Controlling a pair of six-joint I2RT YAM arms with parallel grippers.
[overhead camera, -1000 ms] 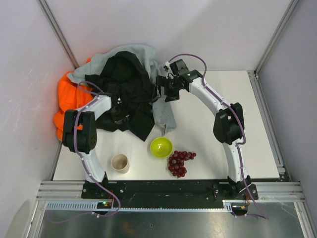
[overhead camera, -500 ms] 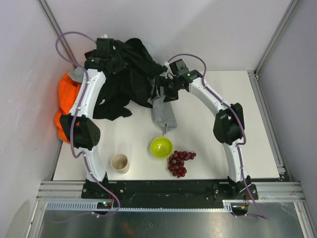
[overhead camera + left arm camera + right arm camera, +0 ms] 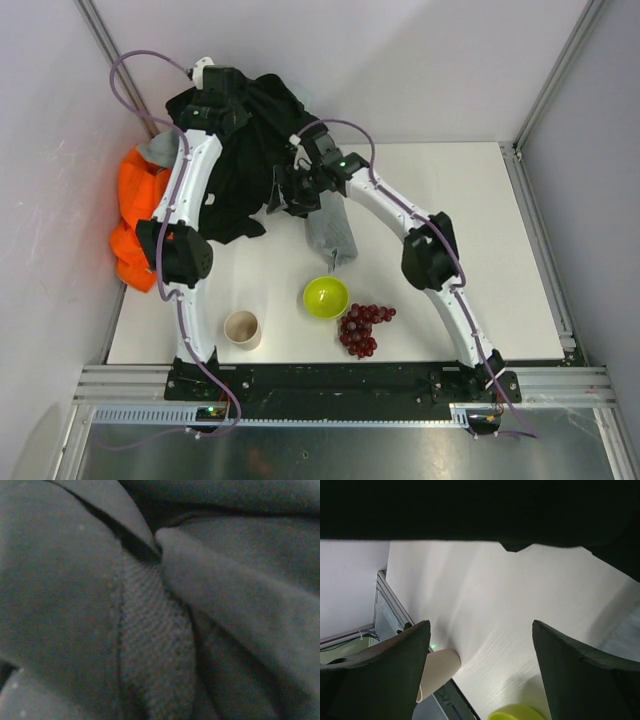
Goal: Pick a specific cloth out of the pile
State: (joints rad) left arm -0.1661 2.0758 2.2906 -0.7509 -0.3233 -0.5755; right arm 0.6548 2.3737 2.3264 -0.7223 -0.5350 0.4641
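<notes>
The cloth (image 3: 245, 150), a plain black garment of thin soft fabric, hangs in loose folds at the far left part of the white table (image 3: 450, 220). Its top is gathered at the left gripper (image 3: 215, 95) and its lower edge reaches down toward the table surface. A small white mark can be made out on it from above. In the left wrist view the cloth (image 3: 210, 620) fills the whole picture: dark matt folds and one strip with a ribbed weave. The pile (image 3: 135, 215) sits against the left wall, where its bright orange garment shows beside the cloth, with a small piece of light grey above it. A light grey garment (image 3: 330, 228) lies flat on the table, just right of the lower edge of the cloth. The left gripper is at the far end of the stretched left arm. Its fingers are hidden in the fabric, and they are pressed together on the cloth. The right gripper (image 3: 288, 192) is just beside the hanging cloth. Its dark fingers (image 3: 570, 670) stand wide apart with nothing between them, and the black fabric (image 3: 470, 505) is close above them. Nearer the arm bases stand a round lime-green bowl (image 3: 326, 296), then a bunch of dark red grapes (image 3: 365, 328) just to its right, and a small beige paper cup (image 3: 242, 328) to its left.
</notes>
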